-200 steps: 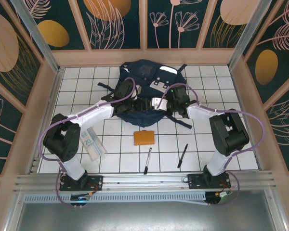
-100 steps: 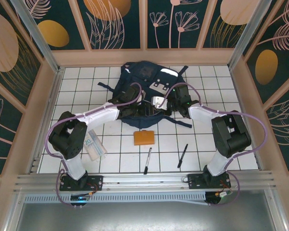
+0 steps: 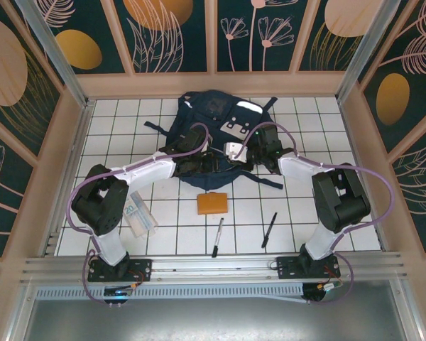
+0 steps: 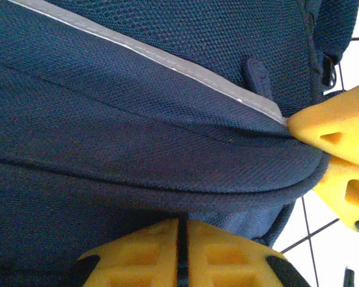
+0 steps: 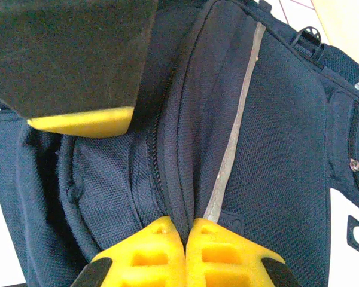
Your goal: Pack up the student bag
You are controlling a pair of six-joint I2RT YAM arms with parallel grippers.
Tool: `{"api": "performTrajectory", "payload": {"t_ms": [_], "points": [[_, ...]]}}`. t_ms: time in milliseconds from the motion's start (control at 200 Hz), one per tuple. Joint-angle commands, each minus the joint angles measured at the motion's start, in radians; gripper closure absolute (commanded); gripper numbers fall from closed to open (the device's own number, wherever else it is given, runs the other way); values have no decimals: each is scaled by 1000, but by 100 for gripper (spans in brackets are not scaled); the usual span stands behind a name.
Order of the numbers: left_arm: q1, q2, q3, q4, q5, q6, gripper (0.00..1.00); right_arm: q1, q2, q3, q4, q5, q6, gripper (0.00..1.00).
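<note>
Nearest me on the white tiled table (image 3: 106, 121) lay a black pen and a white-grey one, side by side but apart; just beyond them sat a flat orange block (image 3: 212, 203), and to the left a pale bundle (image 3: 137, 212) printed with "20", the only writing I could read. Farther on, the left gripper (image 4: 180, 222) had its fingers pressed together against the near lip of the student bag (image 3: 216, 106), and I judged a fold of fabric was pinched between them; the right gripper (image 5: 185, 224) was likewise clamped flat, on the seam where the reflective stripe (image 5: 233, 137) ran beside the zipper (image 5: 161, 161). The bag lay in the far middle of the table with its near edge gathered up between the two claws. By its open mesh weave and the way it rolled over the fingers, I took it for soft, limp and light, likely to sag and fold rather than keep a shape, but rough enough not to slip. The piped lip, the zipper edge or the small sewn tab (image 4: 255, 75) looked like the firmest places to hold; a broad panel would only bunch. Farthest off, the white-grey patch (image 3: 236, 126) carried dark marks too small for me to read; I saw no brand.
</note>
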Motion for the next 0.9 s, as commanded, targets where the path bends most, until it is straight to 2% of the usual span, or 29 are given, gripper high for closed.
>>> {"api": "performTrajectory", "payload": {"t_ms": [0, 215, 225, 245, 270, 290, 315, 395, 546, 696, 891], "points": [[-4, -41, 1, -69, 19, 33, 100, -18, -38, 21, -13, -59, 6, 100], [4, -96, -49, -89, 48, 87, 100, -31, -32, 28, -31, -60, 3, 100], [4, -96, -51, -87, 50, 88, 96, -31, -31, 28, -32, -61, 3, 100], [5, -97, -52, -85, 54, 89, 83, -30, -30, 29, -33, -62, 4, 100], [5, -98, -52, -80, 61, 90, 63, -31, -28, 30, -34, -64, 4, 100], [5, -99, -51, -75, 68, 90, 54, -30, -28, 31, -37, -66, 4, 100], [5, -101, -51, -64, 80, 86, 48, -30, -25, 33, -41, -71, 5, 100], [5, -107, -43, -32, 95, 57, 41, -27, -21, 40, -49, -74, 6, 100], [4, -84, -4, -39, 98, 3, 38, -26, -21, 41, -49, -78, 8, 100], [-16, -36, 5, -77, 38, -15, 38, -28, -23, 41, -47, -76, 10, 100], [-21, -20, 4, -96, -47, -4, 47, -27, -29, 34, -39, -81, 17, 100]]}}
